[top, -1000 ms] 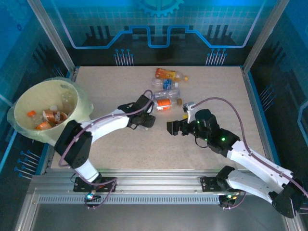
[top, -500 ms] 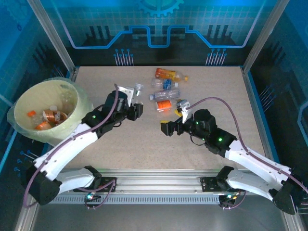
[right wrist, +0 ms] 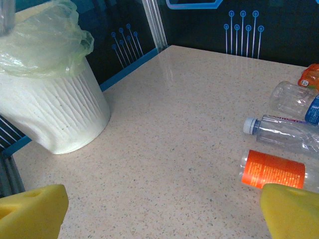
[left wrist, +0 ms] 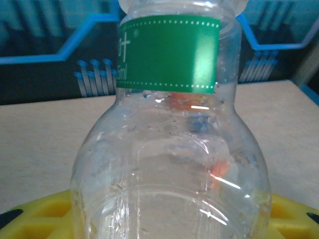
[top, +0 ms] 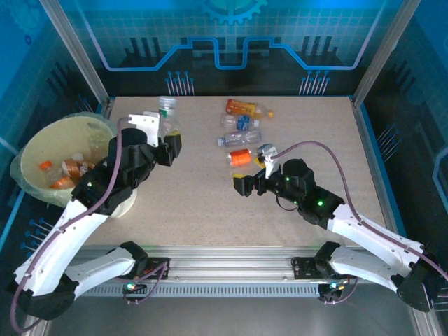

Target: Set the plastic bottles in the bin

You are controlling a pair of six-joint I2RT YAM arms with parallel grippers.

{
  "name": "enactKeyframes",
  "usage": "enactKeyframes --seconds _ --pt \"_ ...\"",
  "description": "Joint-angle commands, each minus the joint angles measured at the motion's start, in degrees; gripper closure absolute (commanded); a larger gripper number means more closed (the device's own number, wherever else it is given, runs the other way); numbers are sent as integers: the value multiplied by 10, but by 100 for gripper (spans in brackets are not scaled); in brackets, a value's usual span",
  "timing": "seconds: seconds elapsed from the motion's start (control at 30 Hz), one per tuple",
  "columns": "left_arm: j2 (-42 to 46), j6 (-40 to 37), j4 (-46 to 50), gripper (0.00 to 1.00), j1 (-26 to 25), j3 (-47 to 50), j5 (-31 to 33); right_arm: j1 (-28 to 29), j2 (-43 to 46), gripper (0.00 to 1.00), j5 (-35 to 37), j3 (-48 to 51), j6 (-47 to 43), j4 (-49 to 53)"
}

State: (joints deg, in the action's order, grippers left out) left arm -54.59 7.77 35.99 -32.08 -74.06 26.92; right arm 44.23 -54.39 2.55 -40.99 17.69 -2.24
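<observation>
Item one, your left gripper [top: 168, 140]: pinched shut on a clear green-labelled bottle [top: 166, 110], which it holds near the bin's right rim. In the left wrist view that bottle [left wrist: 169, 164] sits between the yellow pads [left wrist: 37, 214], its neck pointing away from them. Item two, the bin [top: 56, 136]: pale cream, lined with a thin bag, at the table's left edge, with orange bottles [top: 66, 173] inside. Item three, your right gripper [top: 246, 185]: jaws spread wide with nothing between them, at mid-table. Item four, the loose bottles lying on the table beyond the right gripper: an orange-labelled bottle [top: 241, 157] nearest it, then a clear bottle [top: 241, 138], a blue-labelled bottle [top: 238, 122] and an orange bottle [top: 246, 108] farthest back, all well apart from the bin.
</observation>
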Motion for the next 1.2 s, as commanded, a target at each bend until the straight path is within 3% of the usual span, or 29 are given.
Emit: enactKeyframes --seconds 0.0,0.2,0.37,0.67,0.8,0.97,1.13,1.17 --pt "-10 -36 27 51 23 -51 145 9 -1 0 11 -17 -5 -19" --pt "-33 -59 67 51 99 -95 247 8 -5 0 19 -16 2 -21" --pt "-36 -66 92 51 188 -103 236 9 -6 0 21 -21 -2 -17" --pt "-71 -78 205 49 354 -142 117 8 -10 0 14 -32 -8 -7" --pt "-81 -82 217 48 419 -137 103 9 -20 0 10 -49 -8 11" --pt "-109 -28 252 48 535 -157 15 8 -33 0 4 -55 -6 7" --pt "-148 -2 264 46 605 -147 17 8 -44 0 -2 -68 -14 8" --pt "-154 6 262 40 620 -144 19 8 -46 0 -2 -70 -17 8"
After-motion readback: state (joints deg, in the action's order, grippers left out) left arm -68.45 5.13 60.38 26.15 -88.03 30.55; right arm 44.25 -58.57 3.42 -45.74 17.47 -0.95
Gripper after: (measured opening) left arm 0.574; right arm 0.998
